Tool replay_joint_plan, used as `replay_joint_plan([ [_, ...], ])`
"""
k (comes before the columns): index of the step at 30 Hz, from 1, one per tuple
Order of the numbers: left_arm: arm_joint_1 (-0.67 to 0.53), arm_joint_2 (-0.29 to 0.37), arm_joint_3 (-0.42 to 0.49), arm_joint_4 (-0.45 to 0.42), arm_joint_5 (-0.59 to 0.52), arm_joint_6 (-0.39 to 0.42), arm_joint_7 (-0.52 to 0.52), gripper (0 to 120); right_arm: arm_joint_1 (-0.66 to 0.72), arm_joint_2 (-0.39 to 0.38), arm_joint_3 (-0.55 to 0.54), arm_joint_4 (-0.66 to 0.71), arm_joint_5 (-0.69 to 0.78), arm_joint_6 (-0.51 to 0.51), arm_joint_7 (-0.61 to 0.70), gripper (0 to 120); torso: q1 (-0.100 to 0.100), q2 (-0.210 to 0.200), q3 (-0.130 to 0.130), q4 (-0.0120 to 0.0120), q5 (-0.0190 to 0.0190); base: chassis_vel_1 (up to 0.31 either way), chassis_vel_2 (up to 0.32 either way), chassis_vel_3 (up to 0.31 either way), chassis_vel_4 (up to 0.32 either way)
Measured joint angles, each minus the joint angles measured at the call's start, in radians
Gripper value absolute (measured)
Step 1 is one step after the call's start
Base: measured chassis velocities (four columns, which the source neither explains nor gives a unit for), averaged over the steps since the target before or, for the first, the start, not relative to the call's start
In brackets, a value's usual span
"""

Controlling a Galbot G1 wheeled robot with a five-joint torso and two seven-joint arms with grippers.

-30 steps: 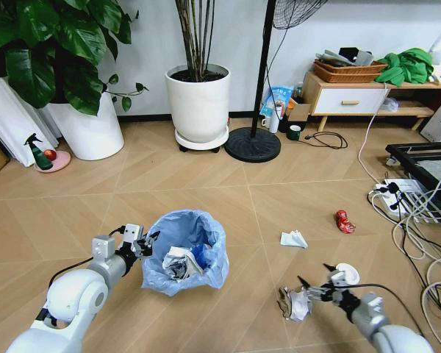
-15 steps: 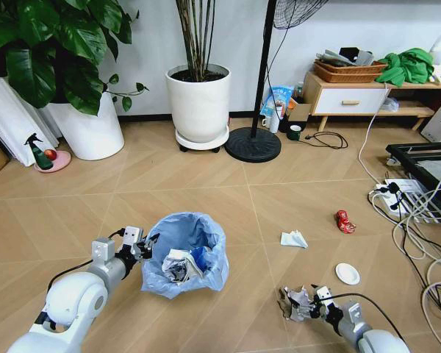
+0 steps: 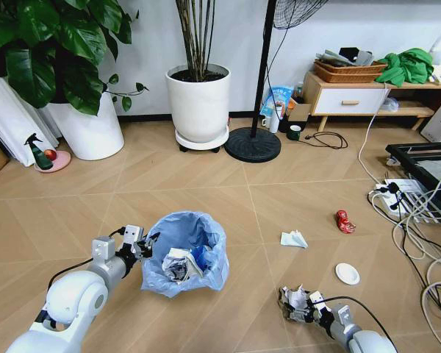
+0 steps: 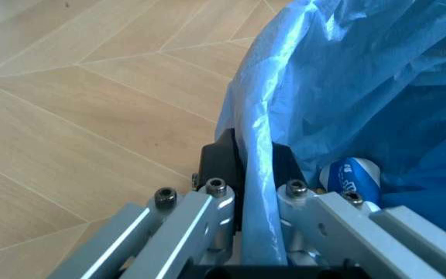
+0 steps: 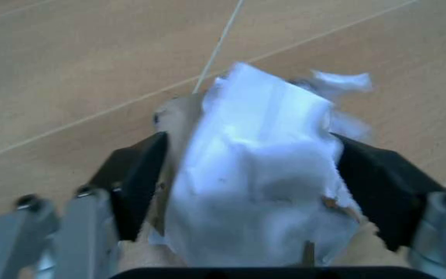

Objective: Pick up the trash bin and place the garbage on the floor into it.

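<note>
Bin stands on the floor at the front left, a small round one lined with a thin blue bag. It looks light, and the bag is soft and slippery, so I judge the firm rim is the right place to hold it. The left gripper is there: in the left wrist view its two fingers are pressed together on the rim with the bag film between them. Inside the bin lie crumpled paper and a blue-white can.

To the right, low over the floor, the right gripper has its jaws on both sides of a white paper wad. The pads are touching or almost touching the wad; a firm pinch I cannot confirm. The wad is very light and crushes easily, so a grip across its middle should be enough.

More litter is farther right, well apart: a folded white paper, a white disc and a red wrapper.
</note>
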Motion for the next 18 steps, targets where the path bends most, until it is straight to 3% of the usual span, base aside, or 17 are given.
replay_joint_plan([
  [3,0.0,0.0,0.0,-0.001,0.0,0.0,0.0,1,0.005,0.001,0.001,-0.012,-0.003,0.005,0.004,62,0.0,0.0,0.0,0.0,0.0001,0.0,0.0,0.0,0.0],
  [5,0.0,0.0,0.0,-0.001,0.0,0.0,0.0,1,0.005,0.001,0.002,-0.013,-0.003,0.005,0.004,60,0.0,0.0,0.0,0.0,0.0001,0.0,0.0,0.0,0.0],
  [8,-0.001,-0.002,0.0,-0.001,0.0,0.0,-0.001,1,0.006,0.003,0.003,-0.018,-0.005,0.007,0.007,43,0.0,0.0,0.0,0.0,0.0001,0.0,0.0,0.0,0.0],
  [9,-0.001,-0.002,0.0,-0.001,0.0,0.0,-0.001,1,0.006,0.003,0.003,-0.018,-0.005,0.007,0.007,43,0.0,0.0,0.0,0.0,0.0001,0.0,0.0,0.0,0.0],
  [18,-0.008,-0.002,0.001,-0.002,-0.002,0.002,-0.004,1,0.019,0.01,0.004,-0.041,-0.003,0.014,0.033,7,0.0,0.0,0.0,0.0,0.0003,0.0,0.0,0.0,0.0],
])
